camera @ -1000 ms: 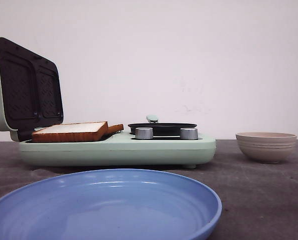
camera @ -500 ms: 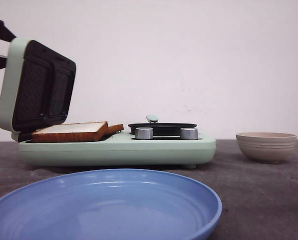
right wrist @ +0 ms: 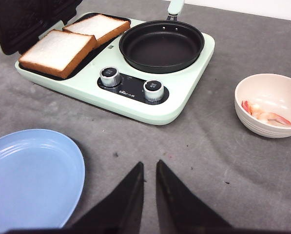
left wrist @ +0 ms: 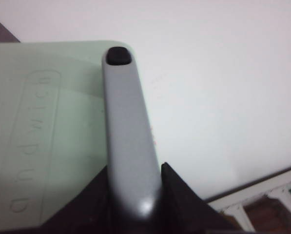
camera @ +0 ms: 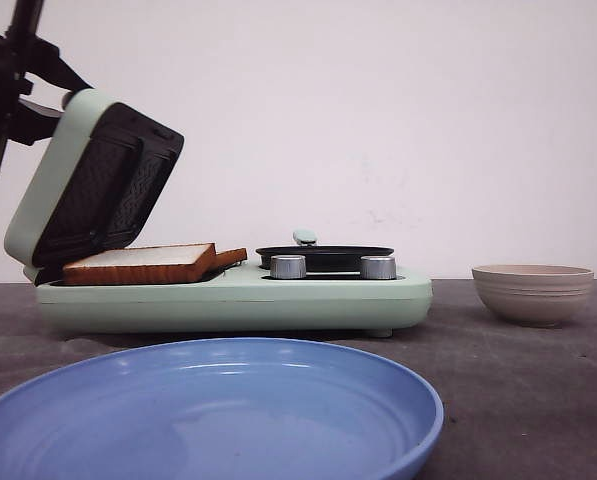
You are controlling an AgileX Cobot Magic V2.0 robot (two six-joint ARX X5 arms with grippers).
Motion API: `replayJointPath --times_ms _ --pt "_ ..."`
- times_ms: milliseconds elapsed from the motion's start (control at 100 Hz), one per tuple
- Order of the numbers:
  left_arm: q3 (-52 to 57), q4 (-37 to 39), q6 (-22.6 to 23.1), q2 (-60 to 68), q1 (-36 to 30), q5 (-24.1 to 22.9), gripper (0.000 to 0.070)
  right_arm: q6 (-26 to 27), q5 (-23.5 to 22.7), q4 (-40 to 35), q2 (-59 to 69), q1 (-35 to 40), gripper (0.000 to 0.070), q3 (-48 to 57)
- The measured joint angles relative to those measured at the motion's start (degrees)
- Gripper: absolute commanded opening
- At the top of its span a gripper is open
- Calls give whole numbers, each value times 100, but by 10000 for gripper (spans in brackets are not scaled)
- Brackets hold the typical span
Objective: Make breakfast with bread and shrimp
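Two slices of bread (right wrist: 57,51) (right wrist: 97,27) lie side by side on the dark lower plate of the pale green sandwich maker (camera: 228,300); the nearer slice shows in the front view (camera: 143,262). The lid (camera: 93,185) stands half-lowered, tilted over the bread. My left gripper (camera: 18,95) is shut on the lid's grey handle (left wrist: 126,126), at the lid's top edge. Pink-orange shrimp (right wrist: 264,114) lie in a beige bowl (right wrist: 242,114) to the right. My right gripper (right wrist: 150,165) is shut and empty, above the bare table in front of the appliance.
A black frying pan (right wrist: 161,45) sits on the appliance's right half, with two silver knobs (right wrist: 110,76) in front of it. A large blue plate (camera: 208,410) is at the table's near edge, left of the right gripper. The bowl also shows in the front view (camera: 533,293).
The lid has swung from nearly upright down toward the bread. My left gripper has come into the front view at the top left, holding the lid's handle.
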Motion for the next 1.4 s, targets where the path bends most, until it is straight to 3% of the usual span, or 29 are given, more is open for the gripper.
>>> replayJointPath --times_ms 280,570,960,1400 --pt "549 -1285 933 0 -424 -247 3 -2 0 0 0 2 39 0" --pt "1158 -2747 2017 15 -914 -933 3 0 0 0 0 0 39 0" --pt "1276 -3215 2822 22 -1266 -1563 3 0 0 0 0 0 39 0" --pt "1281 -3314 3244 127 -1602 -2046 3 15 0 0 0 2 39 0"
